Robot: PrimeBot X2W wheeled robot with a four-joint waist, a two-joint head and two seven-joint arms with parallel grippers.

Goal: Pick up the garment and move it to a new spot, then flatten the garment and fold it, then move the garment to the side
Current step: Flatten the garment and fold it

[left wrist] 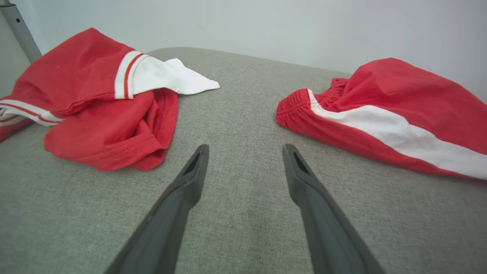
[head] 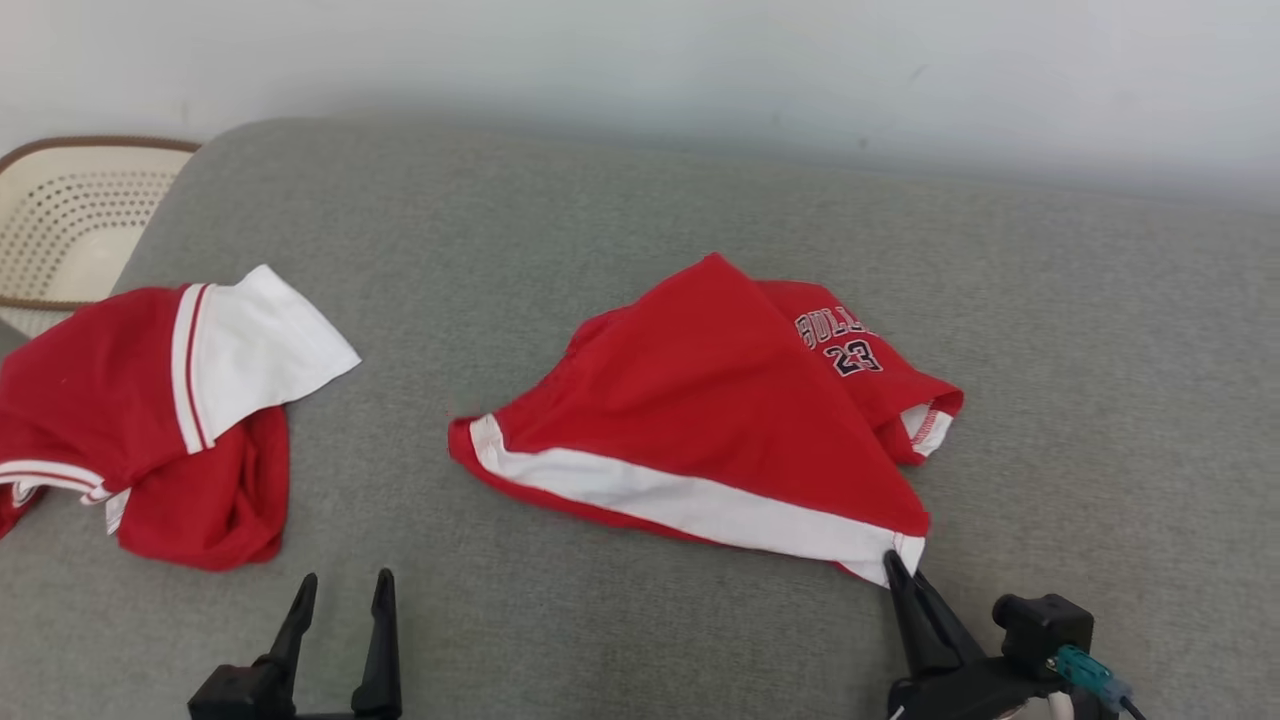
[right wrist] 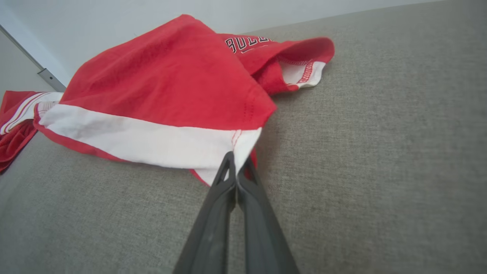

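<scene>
The garment (head: pixel 700 410) is a pair of red shorts with a white side stripe and a "23" print, lying crumpled in the middle of the grey cushion (head: pixel 620 220). My right gripper (head: pixel 893 562) is shut on the garment's near right corner, where the white stripe ends. The right wrist view shows that gripper (right wrist: pixel 237 161) with its fingers pressed together on the white hem of the garment (right wrist: pixel 171 87). My left gripper (head: pixel 340 585) stands open over bare cushion at the lower left, apart from any cloth. In the left wrist view, this gripper (left wrist: pixel 245 150) points between the garment (left wrist: pixel 392 110) and another red piece.
A second red and white garment (head: pixel 150 410) lies bunched at the cushion's left edge, also in the left wrist view (left wrist: pixel 102 99). A cream perforated basket (head: pixel 70 220) stands beyond the far left corner. A pale wall (head: pixel 700 60) runs behind the cushion.
</scene>
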